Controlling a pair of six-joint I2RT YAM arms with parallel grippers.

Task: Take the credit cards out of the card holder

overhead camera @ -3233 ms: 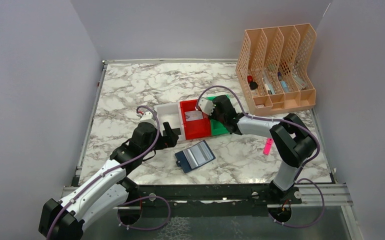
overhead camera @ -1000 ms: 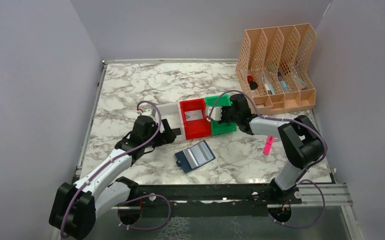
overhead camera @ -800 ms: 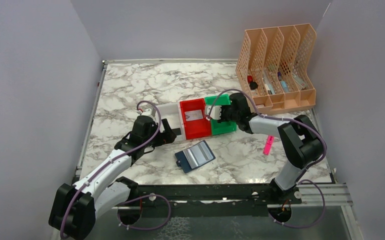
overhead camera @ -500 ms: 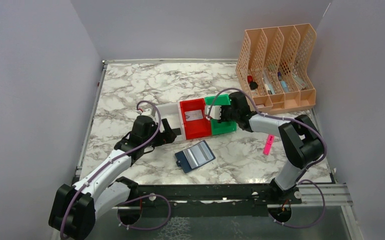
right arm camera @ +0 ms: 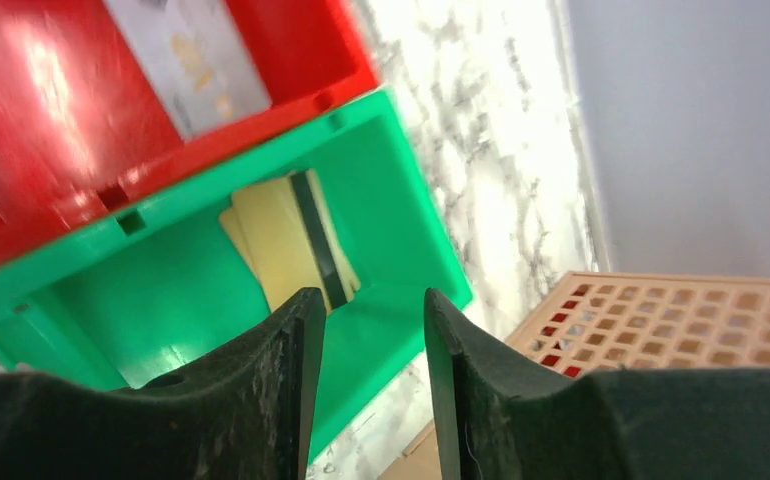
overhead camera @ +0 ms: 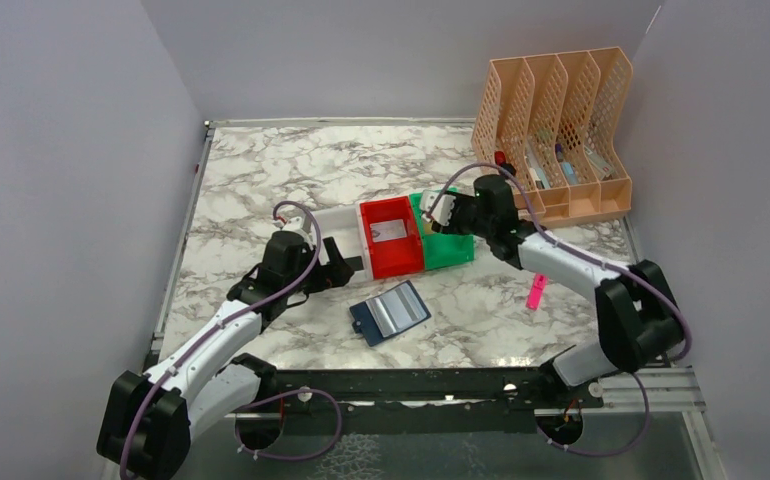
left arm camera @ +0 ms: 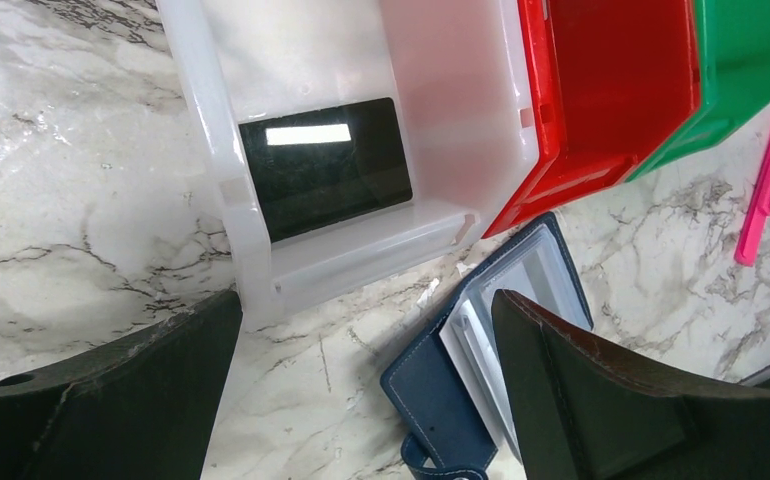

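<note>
The card holder (overhead camera: 390, 312) lies open on the marble table (overhead camera: 261, 180), a little below the middle of the top view. Its shiny sleeves face up and no gripper touches it. Just above it, three small bins sit side by side: a white bin (overhead camera: 333, 222), a red bin (overhead camera: 401, 262) and a green bin (overhead camera: 448, 250). Each bin has one card in it. In the left wrist view a black card (left arm camera: 323, 167) lies flat in the white bin, in the upper middle of the frame. In the right wrist view a silvery-grey card (right arm camera: 186, 60) lies in the red bin at the top left, and a tan-gold card (right arm camera: 291, 245) lies in the green bin near the middle. The left gripper (overhead camera: 346, 265) is by the white bin, with its jaws wide apart and holding nothing. The right gripper (overhead camera: 435, 218) is over the green bin, with its jaws a little apart and nothing between them. A pink stick (overhead camera: 535, 292) lies on the table right of the middle. A tan rack (overhead camera: 553, 135) stands in the upper right.
</note>
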